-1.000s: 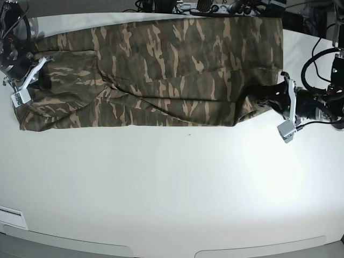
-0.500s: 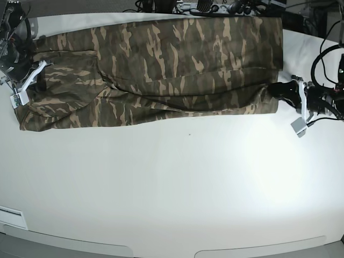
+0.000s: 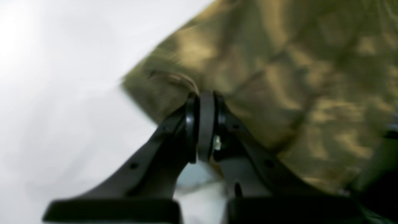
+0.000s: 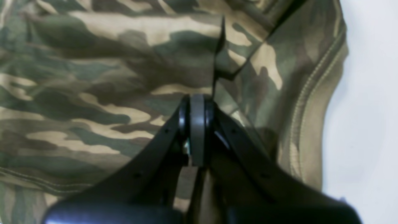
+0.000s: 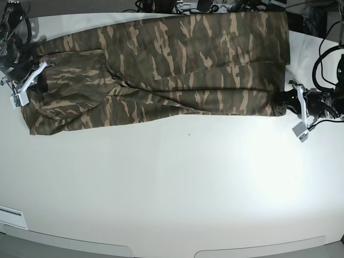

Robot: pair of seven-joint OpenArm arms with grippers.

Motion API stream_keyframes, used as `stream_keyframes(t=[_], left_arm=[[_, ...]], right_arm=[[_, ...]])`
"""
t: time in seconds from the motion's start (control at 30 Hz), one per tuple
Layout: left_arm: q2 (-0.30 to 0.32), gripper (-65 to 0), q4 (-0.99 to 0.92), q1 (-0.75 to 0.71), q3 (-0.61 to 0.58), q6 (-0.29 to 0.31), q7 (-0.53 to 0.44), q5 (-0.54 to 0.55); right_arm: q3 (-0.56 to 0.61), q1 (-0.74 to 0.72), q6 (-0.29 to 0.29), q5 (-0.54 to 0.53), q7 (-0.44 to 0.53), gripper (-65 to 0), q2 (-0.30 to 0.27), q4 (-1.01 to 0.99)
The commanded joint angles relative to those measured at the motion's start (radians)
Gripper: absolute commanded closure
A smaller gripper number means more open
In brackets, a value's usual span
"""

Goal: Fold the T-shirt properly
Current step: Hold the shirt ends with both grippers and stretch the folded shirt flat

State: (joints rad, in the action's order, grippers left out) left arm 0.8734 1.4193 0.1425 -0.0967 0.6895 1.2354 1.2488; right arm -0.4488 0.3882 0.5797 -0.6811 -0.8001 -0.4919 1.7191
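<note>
The camouflage T-shirt lies stretched across the far half of the white table, folded lengthwise into a long band. My left gripper is shut on the T-shirt's right end near its front corner; in the left wrist view the gripper has its jaws closed on the cloth. My right gripper is shut on the T-shirt's left end; in the right wrist view the gripper pinches cloth beside a tan stitched hem.
Cables and equipment sit past the table's far edge. Black cables loop beside my left arm at the right. A white label lies at the front left corner.
My left gripper has pulled the T-shirt's right end further right, drawing the cloth taut and flatter. The whole shirt has shifted slightly right. My right gripper stayed nearly in place.
</note>
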Motion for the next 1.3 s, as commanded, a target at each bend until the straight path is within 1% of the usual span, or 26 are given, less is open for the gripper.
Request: stream_keyframes(t=[0.0, 0.07, 0.13, 0.27, 0.33, 0.37, 0.4, 0.43, 0.47, 0.5, 0.53, 0.57, 0.6, 0.7, 0.77, 0.8, 0.9, 0.97, 1.0, 1.07, 1.1, 1.13, 1.2, 1.27], left_arm=[[0.019, 0.0, 0.011, 0.019, 0.013, 0.009, 0.022, 0.068], [0.018, 0.0, 0.011, 0.018, 0.013, 0.009, 0.095, 0.161], [0.019, 0.0, 0.011, 0.018, 0.013, 0.009, 0.161, 0.204], [0.019, 0.0, 0.011, 0.018, 0.013, 0.009, 0.161, 0.139], [0.019, 0.0, 0.011, 0.018, 0.013, 0.009, 0.140, 0.120], [0.019, -6.2, 0.011, 0.018, 0.013, 0.009, 0.130, 0.116], [0.019, -15.6, 0.011, 0.018, 0.013, 0.009, 0.122, 0.117], [0.019, -26.0, 0.011, 0.018, 0.013, 0.009, 0.117, 0.117], [0.019, -34.9, 0.011, 0.018, 0.013, 0.009, 0.109, 0.114], [0.019, -41.6, 0.011, 0.018, 0.013, 0.009, 0.090, 0.097], [0.019, -45.1, 0.011, 0.018, 0.013, 0.009, 0.066, 0.066], [0.019, -45.9, 0.011, 0.019, 0.013, 0.009, 0.035, 0.021], [0.019, -45.8, 0.011, 0.019, 0.013, 0.009, 0.003, -0.026], [0.019, -45.8, 0.011, 0.019, 0.013, 0.008, -0.086, -0.153], [0.019, -45.8, 0.012, 0.020, 0.013, -0.043, -0.148, -0.206], [0.019, -45.8, 0.012, 0.021, 0.013, -0.060, -0.165, -0.224], [0.019, -45.8, 0.013, 0.022, 0.013, -0.062, -0.194, -0.266], [0.019, -45.8, 0.013, 0.022, 0.013, -0.067, -0.196, -0.307], [0.019, -45.8, 0.013, 0.022, 0.013, -0.093, -0.197, -0.341], [0.019, -45.8, 0.013, 0.021, 0.013, -0.171, -0.196, -0.406], [0.019, -45.8, 0.013, 0.021, 0.013, -0.196, -0.189, -0.414], [0.019, -45.8, 0.013, 0.021, 0.013, -0.205, -0.177, -0.405], [0.018, -45.8, 0.015, 0.022, 0.013, -0.203, -0.149, -0.354], [0.018, -45.8, 0.024, 0.021, 0.017, -0.193, -0.141, -0.329]], right_arm=[[-0.009, -0.006, 0.003, -0.015, 0.019, 0.0, -0.018, 0.012], [-0.009, -0.006, 0.007, -0.018, 0.019, 0.0, -0.018, 0.012], [-0.009, -0.005, 0.008, -0.018, 0.018, 0.0, -0.018, 0.012], [-0.009, -0.006, 0.007, -0.030, 0.019, 0.0, -0.018, 0.013], [-0.009, -0.020, 0.001, -0.051, 0.008, 0.0, -0.018, 0.013], [-0.009, -0.027, -0.007, -0.055, -0.002, 0.0, -0.018, 0.013], [-0.009, -0.037, -0.015, -0.055, -0.009, -4.9, -0.018, 0.013], [-0.009, -0.040, -0.034, -0.050, -0.013, -11.6, -0.019, 0.013], [-0.009, -0.039, -0.043, -0.051, -0.013, -18.1, -0.020, 0.013], [-0.009, -0.039, -0.046, -0.051, -0.014, -24.4, -0.021, 0.013], [-0.009, -0.039, -0.045, -0.051, -0.023, -29.8, -0.020, 0.013], [-0.009, -0.039, -0.045, -0.051, -0.033, -33.5, -0.020, 0.013], [-0.009, -0.039, -0.045, -0.051, -0.039, -35.2, -0.020, 0.013], [-0.009, -0.039, -0.045, -0.051, -0.050, -35.2, -0.020, 0.013], [-0.009, -0.039, -0.045, -0.051, -0.050, -35.2, -0.020, 0.013], [-0.009, -0.039, -0.045, -0.051, -0.050, -35.2, -0.021, 0.013], [-0.009, -0.037, -0.045, -0.050, -0.050, -35.2, -0.021, 0.013], [-0.009, -0.033, -0.045, -0.047, -0.050, -35.2, -0.020, 0.013], [-0.009, -0.033, -0.045, -0.047, -0.053, -35.2, -0.020, 0.013], [-0.009, -0.034, -0.045, -0.047, -0.053, -35.2, -0.019, 0.013], [-0.009, -0.034, -0.045, -0.047, -0.053, -35.2, -0.019, 0.013], [-0.009, -0.034, -0.045, -0.047, -0.052, -35.2, -0.019, 0.013], [-0.009, -0.034, -0.045, -0.047, -0.052, -35.2, -0.019, 0.013], [-0.009, -0.033, -0.045, -0.046, -0.053, -35.2, -0.019, 0.013]])
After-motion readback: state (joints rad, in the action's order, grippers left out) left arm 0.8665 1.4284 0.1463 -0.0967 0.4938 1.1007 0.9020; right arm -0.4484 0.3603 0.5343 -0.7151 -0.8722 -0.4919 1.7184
